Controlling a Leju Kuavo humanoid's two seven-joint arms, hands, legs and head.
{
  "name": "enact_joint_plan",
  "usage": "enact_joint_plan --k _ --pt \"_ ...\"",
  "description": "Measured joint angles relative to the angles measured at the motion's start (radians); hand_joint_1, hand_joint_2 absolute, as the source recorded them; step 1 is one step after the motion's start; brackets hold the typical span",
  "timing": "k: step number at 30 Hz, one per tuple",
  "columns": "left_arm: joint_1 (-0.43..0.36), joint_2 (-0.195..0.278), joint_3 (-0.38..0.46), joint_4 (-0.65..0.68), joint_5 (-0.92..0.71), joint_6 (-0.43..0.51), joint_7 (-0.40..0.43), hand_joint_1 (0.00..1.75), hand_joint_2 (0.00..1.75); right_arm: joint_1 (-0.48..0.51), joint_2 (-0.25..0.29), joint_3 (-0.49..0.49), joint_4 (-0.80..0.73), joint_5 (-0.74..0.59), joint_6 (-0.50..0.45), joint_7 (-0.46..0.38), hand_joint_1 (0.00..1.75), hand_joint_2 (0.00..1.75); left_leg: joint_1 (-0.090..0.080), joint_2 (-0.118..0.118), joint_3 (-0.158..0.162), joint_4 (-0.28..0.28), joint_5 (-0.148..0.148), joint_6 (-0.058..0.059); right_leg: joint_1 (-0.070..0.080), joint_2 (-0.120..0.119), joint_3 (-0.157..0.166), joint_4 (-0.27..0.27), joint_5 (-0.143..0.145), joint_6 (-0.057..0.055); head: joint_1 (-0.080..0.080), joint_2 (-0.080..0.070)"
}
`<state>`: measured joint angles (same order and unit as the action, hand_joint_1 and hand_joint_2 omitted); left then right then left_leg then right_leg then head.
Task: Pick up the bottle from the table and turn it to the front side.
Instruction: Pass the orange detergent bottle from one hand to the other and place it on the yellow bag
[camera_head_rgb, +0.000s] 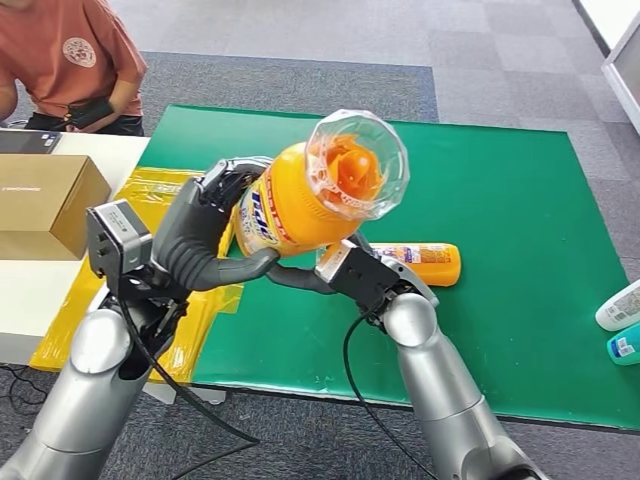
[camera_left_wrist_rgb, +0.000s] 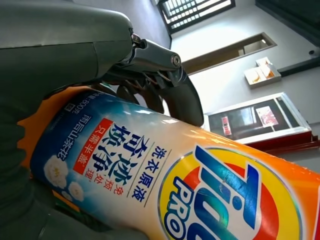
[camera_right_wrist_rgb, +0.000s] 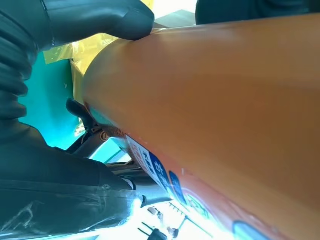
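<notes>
The orange bottle (camera_head_rgb: 317, 195) hangs tilted above the green mat (camera_head_rgb: 513, 250), clear cap toward the camera. The left hand (camera_head_rgb: 200, 235) grips its body; the right hand (camera_head_rgb: 355, 270) holds it from beneath.

Office: carpet tiles (camera_head_rgb: 490, 60), desk (camera_head_rgb: 30, 290).

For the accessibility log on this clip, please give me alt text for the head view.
Both robot hands hold an orange detergent bottle lifted above a green mat, its clear cap toward the camera; the left hand wraps its body and the right hand is under it. A second orange bottle lies on the mat.
</notes>
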<state>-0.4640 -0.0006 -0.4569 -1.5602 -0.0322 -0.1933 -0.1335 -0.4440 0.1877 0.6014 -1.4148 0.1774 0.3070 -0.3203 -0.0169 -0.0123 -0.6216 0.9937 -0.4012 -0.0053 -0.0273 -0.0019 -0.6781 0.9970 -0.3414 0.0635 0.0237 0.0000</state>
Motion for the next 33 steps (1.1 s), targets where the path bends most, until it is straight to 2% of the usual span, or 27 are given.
enact_joint_plan --k 14,18,33 --pt "-0.006 0.004 0.000 -0.001 0.000 0.005 -0.004 1.75 1.75 0.002 -0.003 0.011 -0.012 -0.003 0.000 -0.005 1.75 1.75 0.000 0.000 0.000 0.000 0.000 0.000 0.000 0.000 0.000 0.000 0.000 0.000 0.000 0.000" --pt "0.001 0.007 0.002 -0.005 0.009 0.009 -0.012 1.75 1.75 0.002 -0.004 0.015 -0.013 -0.003 0.000 -0.006 0.02 1.75 0.000 0.000 0.000 0.000 0.000 0.000 0.000 0.000 0.000 0.000 0.000 0.000 0.000 0.000" --pt "0.065 0.023 0.039 -0.040 0.024 0.032 -0.041 1.75 1.75 0.002 -0.006 0.027 -0.015 0.004 -0.006 -0.005 0.00 1.75 0.000 0.000 0.000 0.000 0.001 0.000 0.000 0.000 0.000 0.000 0.000 0.000 0.000 0.000"
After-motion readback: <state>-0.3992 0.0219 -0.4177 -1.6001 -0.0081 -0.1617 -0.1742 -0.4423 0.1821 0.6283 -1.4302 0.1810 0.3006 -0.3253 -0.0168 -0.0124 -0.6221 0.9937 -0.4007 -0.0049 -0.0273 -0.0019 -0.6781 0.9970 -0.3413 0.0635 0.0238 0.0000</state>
